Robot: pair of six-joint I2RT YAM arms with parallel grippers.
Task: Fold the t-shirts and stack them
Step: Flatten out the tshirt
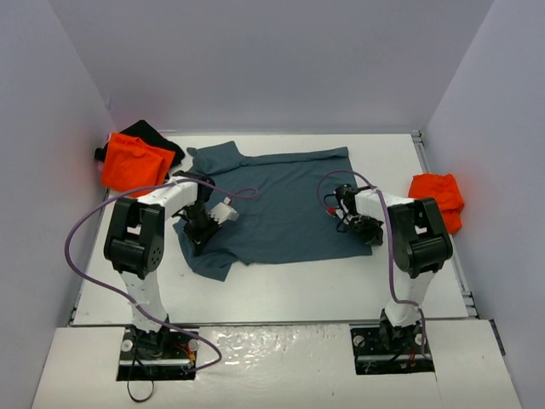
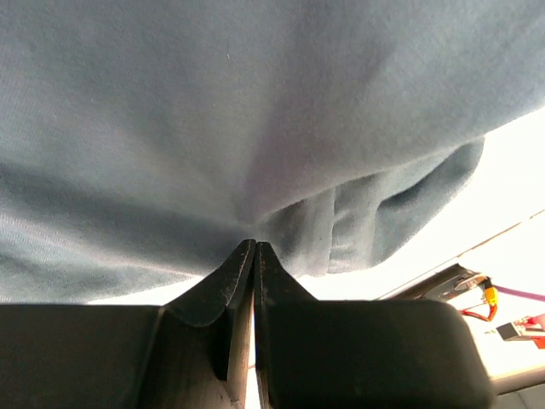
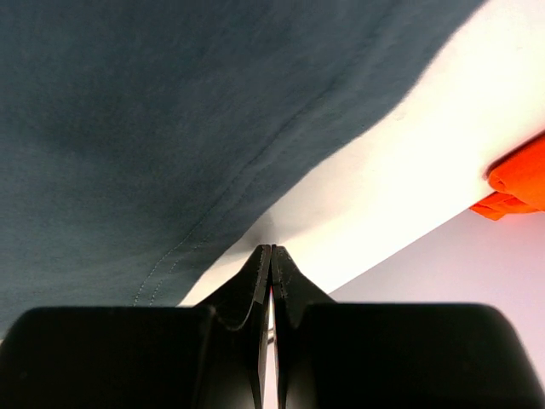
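Our left tool [image 2: 255, 247] is shut tight, with cloth puckered into its tips. Our right tool [image 3: 271, 249] is shut too, and is just off the hem edge. Between them the blue shirt [image 1: 281, 200] lies spread on the tabletop [image 1: 281, 290], its length running side to side, with the collar and sleeve end at the left tool and the hem at the right. Each tool is nearest its own end, so we judge the fold will carry one end toward the other. An orange shirt [image 1: 438, 198] sits beyond the right tool, apart from the blue one.
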